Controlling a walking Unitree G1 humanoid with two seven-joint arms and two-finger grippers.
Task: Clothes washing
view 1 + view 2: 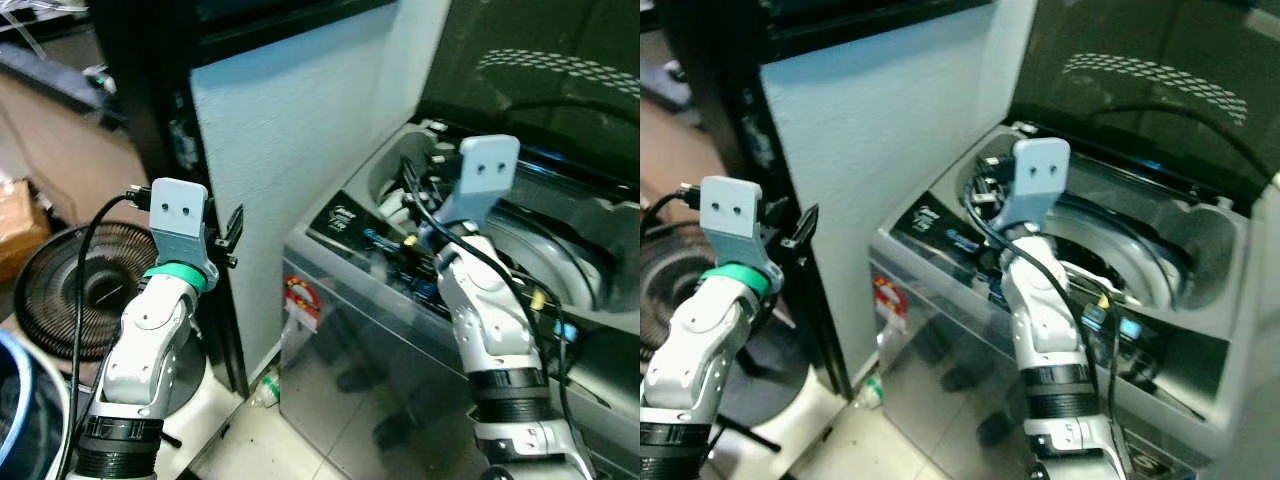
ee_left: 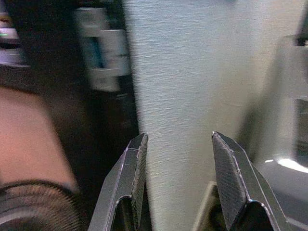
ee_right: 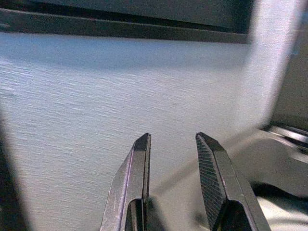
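Washers: one (image 1: 420,330)
Fans: one (image 1: 85,285)
Arms: two
Grippers: two, left (image 2: 178,168), right (image 3: 175,166)
Fingers: two per gripper, parted
Walls: one white panel (image 1: 290,150)
Bottles: one on the floor (image 1: 265,388)

glossy metal washing machine (image 1: 400,400); rough matt wall (image 1: 300,150)

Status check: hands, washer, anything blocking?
Left hand open, empty, beside white wall. Right hand open, empty, raised at washing machine rim. Lid up, drum exposed. Floor fan at left.
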